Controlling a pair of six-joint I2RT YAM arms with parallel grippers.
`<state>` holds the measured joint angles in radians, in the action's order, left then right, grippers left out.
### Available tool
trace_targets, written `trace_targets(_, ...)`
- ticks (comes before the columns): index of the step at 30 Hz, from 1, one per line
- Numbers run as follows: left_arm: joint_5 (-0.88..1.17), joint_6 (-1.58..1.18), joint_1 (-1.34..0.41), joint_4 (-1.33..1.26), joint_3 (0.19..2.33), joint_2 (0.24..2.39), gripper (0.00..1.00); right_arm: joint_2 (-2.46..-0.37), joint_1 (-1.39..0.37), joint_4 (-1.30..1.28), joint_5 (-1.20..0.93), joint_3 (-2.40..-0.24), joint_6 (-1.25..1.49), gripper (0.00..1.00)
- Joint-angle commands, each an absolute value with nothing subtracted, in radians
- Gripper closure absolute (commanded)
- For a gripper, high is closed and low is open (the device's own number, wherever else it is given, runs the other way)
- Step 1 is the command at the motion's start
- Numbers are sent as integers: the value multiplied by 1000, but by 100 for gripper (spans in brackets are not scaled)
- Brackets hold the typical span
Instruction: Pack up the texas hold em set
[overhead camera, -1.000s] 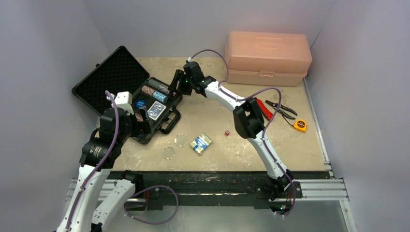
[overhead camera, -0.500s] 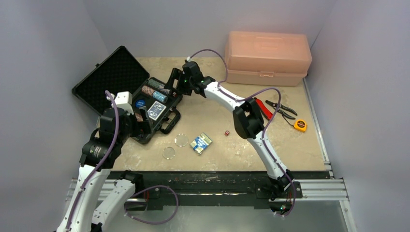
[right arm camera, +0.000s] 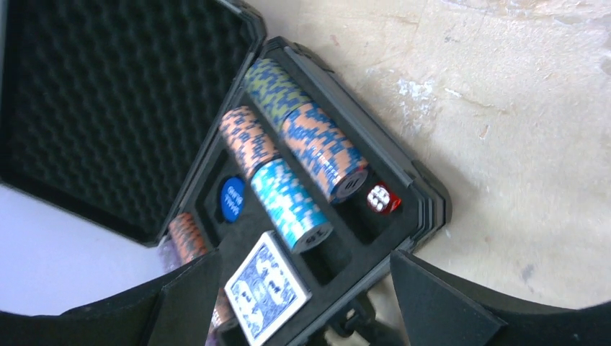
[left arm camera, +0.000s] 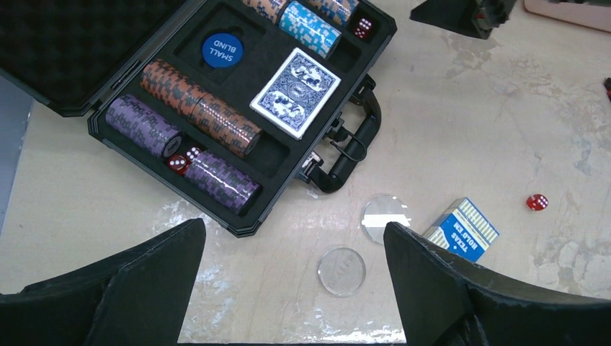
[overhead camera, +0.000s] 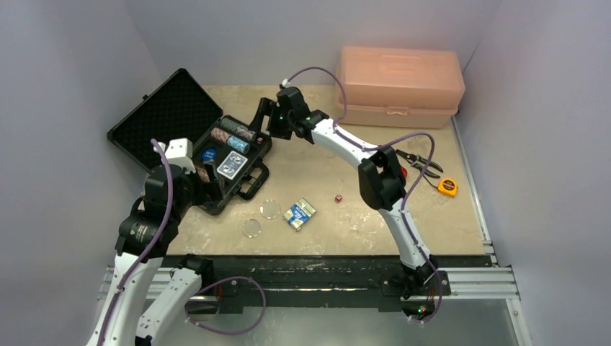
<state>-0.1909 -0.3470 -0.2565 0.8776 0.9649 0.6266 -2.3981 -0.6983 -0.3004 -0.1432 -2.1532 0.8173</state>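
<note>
The black poker case (overhead camera: 253, 150) lies open at the left, its foam lid (overhead camera: 162, 108) laid back. It holds rows of chips (left arm camera: 198, 108), a blue deck (left arm camera: 295, 92), a blue small-blind button (left arm camera: 221, 50) and red dice (right arm camera: 382, 198). On the table lie a blue Texas Hold'em card box (overhead camera: 299, 213), two clear discs (overhead camera: 270, 208) (overhead camera: 251, 228) and a red die (overhead camera: 337, 198). My left gripper (left arm camera: 292, 241) is open and empty, hovering above the table near the case's front corner and the discs. My right gripper (right arm camera: 306, 263) is open and empty above the case's far right end.
A pink plastic box (overhead camera: 400, 86) stands at the back right. Red-handled pliers (overhead camera: 393, 162), black pliers (overhead camera: 419, 163) and an orange tape measure (overhead camera: 447, 187) lie at the right. The case handle (left arm camera: 353, 148) sticks out toward the discs.
The right arm's elbow has swung right and back, with its gripper still over the case's far end. The left arm has barely moved.
</note>
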Motion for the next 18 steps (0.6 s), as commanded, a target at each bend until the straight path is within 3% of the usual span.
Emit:
trace_targets(1,-227,-330,-261,838,980,620,6,-2218,-701,-278,-115,-2073,766,10)
trace_targets(18,-253,-322,-261,811,965,641,6,-1721,-701,-382,71,-1495,619,9)
